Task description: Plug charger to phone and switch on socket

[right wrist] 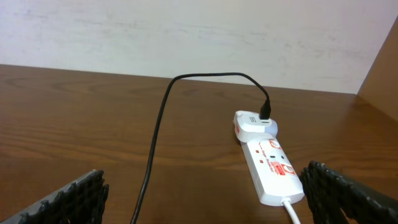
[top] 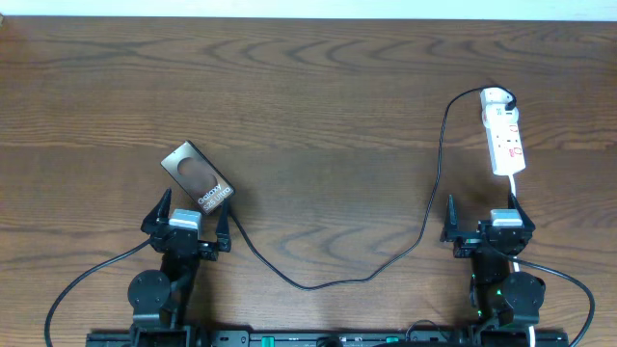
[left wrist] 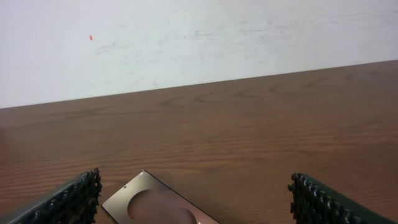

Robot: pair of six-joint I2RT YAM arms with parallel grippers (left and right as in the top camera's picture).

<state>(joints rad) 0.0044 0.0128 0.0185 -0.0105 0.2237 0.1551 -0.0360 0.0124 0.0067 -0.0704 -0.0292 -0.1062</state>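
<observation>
Brown wood-grain table [top: 308,87], bare across the upper and middle of the overhead frame, with free room between the two arms and out to the top edge. Dark phone [top: 198,175] flat at left centre, long axis slanting from upper left to lower right, lettered end toward the left gripper [top: 191,216] just below it. White socket [top: 505,140] at upper right, long axis near vertical in the frame, a white adapter [top: 496,96] at its top end and a white cord [top: 514,188] leaving the bottom end toward the right gripper [top: 487,222]. Black charger cable [top: 337,280] looping from the adapter down, across bottom centre and up toward the phone's lower end; tip masked there by a gripper finger, so plugged or not cannot be told. Both sets of jaws spread wide, holding nothing. Phone cut off by the bottom edge in the left wrist view, only its far part showing.
</observation>
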